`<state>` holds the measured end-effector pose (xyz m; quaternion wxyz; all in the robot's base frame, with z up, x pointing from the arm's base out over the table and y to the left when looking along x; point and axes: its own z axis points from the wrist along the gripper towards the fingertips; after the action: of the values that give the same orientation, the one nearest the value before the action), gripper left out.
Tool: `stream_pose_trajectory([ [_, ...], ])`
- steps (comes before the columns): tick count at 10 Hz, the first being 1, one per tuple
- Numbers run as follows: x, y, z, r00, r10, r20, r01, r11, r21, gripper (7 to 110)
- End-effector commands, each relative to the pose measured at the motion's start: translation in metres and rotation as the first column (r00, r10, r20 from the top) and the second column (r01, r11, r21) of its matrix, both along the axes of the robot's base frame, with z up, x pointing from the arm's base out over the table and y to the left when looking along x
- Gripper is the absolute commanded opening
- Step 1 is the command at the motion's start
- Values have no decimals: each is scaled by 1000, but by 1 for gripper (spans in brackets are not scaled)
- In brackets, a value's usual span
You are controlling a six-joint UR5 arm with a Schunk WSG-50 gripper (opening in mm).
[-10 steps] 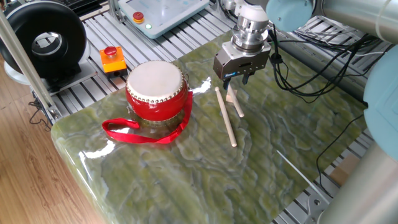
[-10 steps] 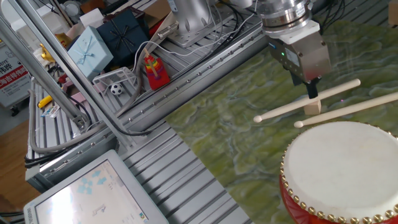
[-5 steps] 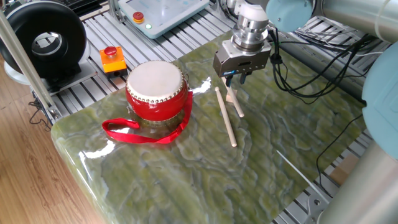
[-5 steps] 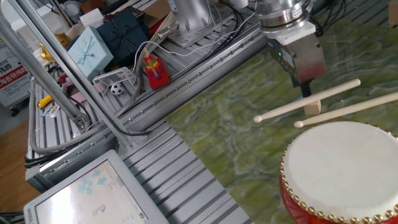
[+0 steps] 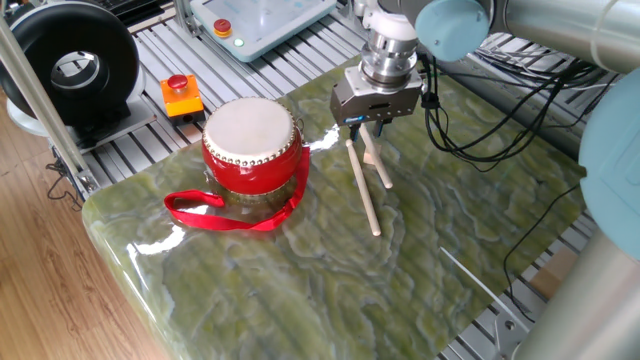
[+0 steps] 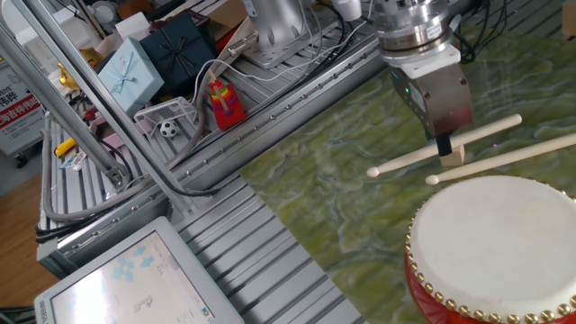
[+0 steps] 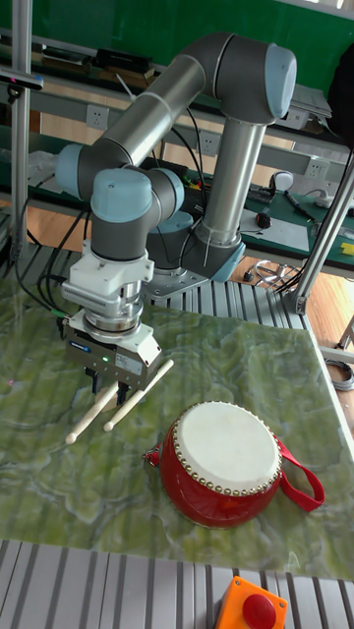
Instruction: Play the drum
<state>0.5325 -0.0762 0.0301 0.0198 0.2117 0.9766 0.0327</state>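
The drum is red with a white skin head and a red ribbon strap, and it stands upright on the green marbled table. It also shows in the other fixed view as the drum and in the tall view as the drum. Two pale wooden drumsticks lie right of it, only one propped on a small wooden block. My gripper hangs open just over the propped stick's raised end near the block, holding nothing.
A black round fan-like device sits back left. An orange box with a red button is beside the drum. Cables trail at the back right. Gift boxes and a red toy lie past the table's edge.
The gripper has shifted slightly left toward the drum and closer over the propped stick's raised end. Drum and sticks have not moved.
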Motion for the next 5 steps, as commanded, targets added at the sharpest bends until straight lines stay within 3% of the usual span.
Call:
stream_pose_trajectory([
  [1,0,3,-4,1000,-26,0,26,1000,-10,44],
  [4,-3,-1,-7,1000,-30,-4,30,999,-14,44],
  [5,-5,-3,-7,999,-33,-10,33,999,-17,22],
])
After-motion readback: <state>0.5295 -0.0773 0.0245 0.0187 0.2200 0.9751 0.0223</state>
